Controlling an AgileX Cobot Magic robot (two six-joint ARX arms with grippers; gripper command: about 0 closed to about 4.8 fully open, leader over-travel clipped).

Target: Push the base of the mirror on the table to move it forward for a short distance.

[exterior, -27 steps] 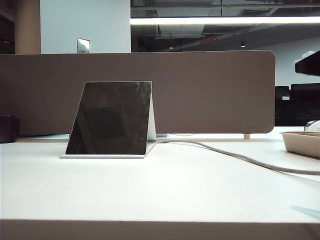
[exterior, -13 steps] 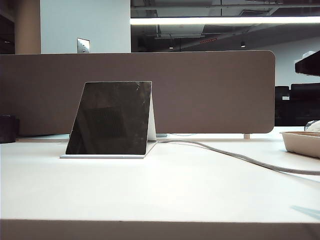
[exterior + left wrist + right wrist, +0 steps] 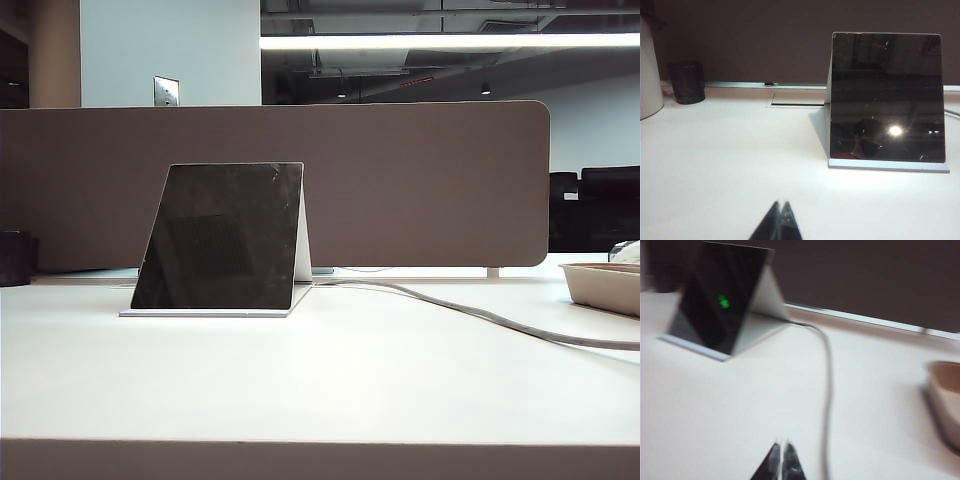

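Your left hand (image 3: 782, 206) shows only as two dark fingertips pressed together, holding nothing, above the plain white counter (image 3: 715, 165) and well short of the mirror. Your right hand (image 3: 782, 445) looks the same, tips together and empty, though that view is blurred; the long grey-white cable (image 3: 827, 390) runs just beside it. Neither hand appears in the exterior view.

The dark glossy mirror panel (image 3: 222, 238) leans back on its white rear support, standing on the thin flat white rectangular base plate (image 3: 205, 313), left of the counter's middle. Behind it stands the wide brown desk divider (image 3: 420, 180). A beige tray (image 3: 605, 285) is cut off at the right edge, and a dark round container (image 3: 686, 82) sits near the divider.
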